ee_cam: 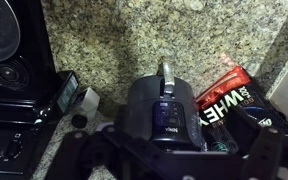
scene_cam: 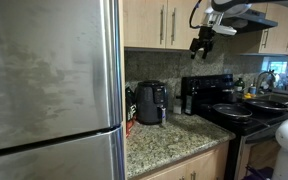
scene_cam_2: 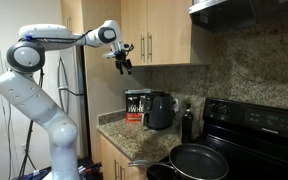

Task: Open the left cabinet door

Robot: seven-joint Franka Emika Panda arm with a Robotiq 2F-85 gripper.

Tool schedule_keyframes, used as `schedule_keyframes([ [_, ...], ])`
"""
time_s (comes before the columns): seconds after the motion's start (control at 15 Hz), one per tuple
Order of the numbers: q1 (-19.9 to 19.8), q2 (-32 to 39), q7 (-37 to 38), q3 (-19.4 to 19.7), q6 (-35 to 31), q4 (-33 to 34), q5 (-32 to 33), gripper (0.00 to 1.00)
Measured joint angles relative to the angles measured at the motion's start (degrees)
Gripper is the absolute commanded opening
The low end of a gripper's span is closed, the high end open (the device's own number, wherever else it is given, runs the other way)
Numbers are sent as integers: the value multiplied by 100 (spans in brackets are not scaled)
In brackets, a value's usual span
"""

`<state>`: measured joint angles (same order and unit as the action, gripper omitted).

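The left cabinet door is a tall tan upper door with a slim silver handle on its right edge. It is shut in both exterior views; it also shows here, with its handle. The twin door next to it is shut too. My gripper hangs in the air in front of the upper cabinets, near their lower edge, and touches no handle. It points down, open and empty. In the wrist view the gripper looks down on the counter; the door is out of that view.
A black air fryer and a red whey bag stand on the granite counter under the cabinets. A black stove with pans is beside them. A steel fridge stands at the counter's end. A range hood juts out above the stove.
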<state>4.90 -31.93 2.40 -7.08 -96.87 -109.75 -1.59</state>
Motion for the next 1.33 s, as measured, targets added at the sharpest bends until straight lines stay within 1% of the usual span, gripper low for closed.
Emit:
schedule_keyframes([
  [0.07,40,4,3,-29,-167,16,-52,100],
  [0.2,171,15,77,-131,-704,186,-214,100],
  [0.33,266,38,227,-261,-1105,577,-260,100],
  [0.4,275,42,269,-295,-1104,708,-257,100],
  [0.67,274,64,269,-275,-1097,648,-254,100],
  [0.73,270,72,270,-299,-1173,649,-166,100],
  [0.8,265,88,297,-337,-1388,650,-43,100],
  [0.93,207,208,534,-468,-2167,713,218,100],
  [1.13,17,683,1068,-676,-3269,1119,648,100],
  [1.2,-7,800,1119,-698,-3338,1214,681,100],
  [1.33,2,820,1119,-698,-3327,1203,680,100],
])
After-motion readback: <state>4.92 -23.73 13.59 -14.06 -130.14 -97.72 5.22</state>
